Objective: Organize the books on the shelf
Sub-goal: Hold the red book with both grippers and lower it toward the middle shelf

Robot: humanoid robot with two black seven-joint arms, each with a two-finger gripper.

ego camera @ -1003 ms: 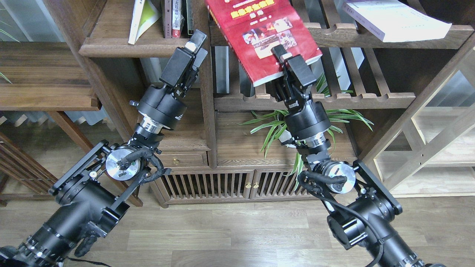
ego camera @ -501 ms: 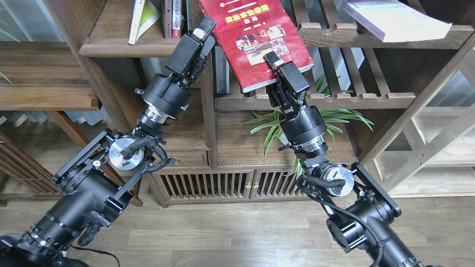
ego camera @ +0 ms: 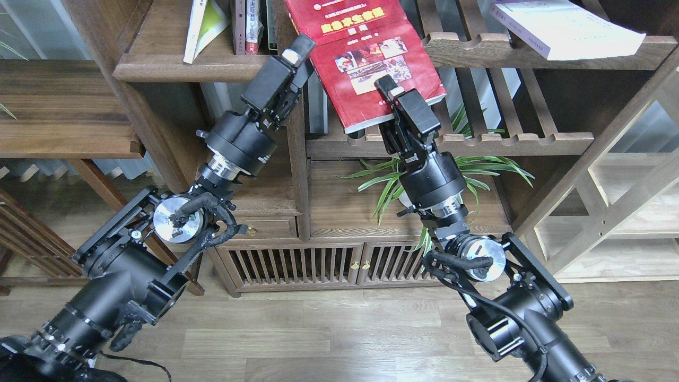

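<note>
Head view, read from left to right: a yellow-green paperback (ego camera: pixel 204 24) is leaning on the dark, smooth wooden shelf (ego camera: pixel 185 66) beside thin upright books (ego camera: pixel 253 26). Next, the left gripper (ego camera: pixel 298 49) is hovering near the left edge of the glossy red book (ego camera: pixel 366 58); whether its fingers are parted cannot be told. The right gripper (ego camera: pixel 390 90) is clamping that book's lower edge, holding it tilted in front of a slatted rack (ego camera: pixel 451 140). Far right, a thick white book (ego camera: pixel 565 26) is lying flat. The slick cover could be slipping from such a narrow pinch, or catching the upright post.
</note>
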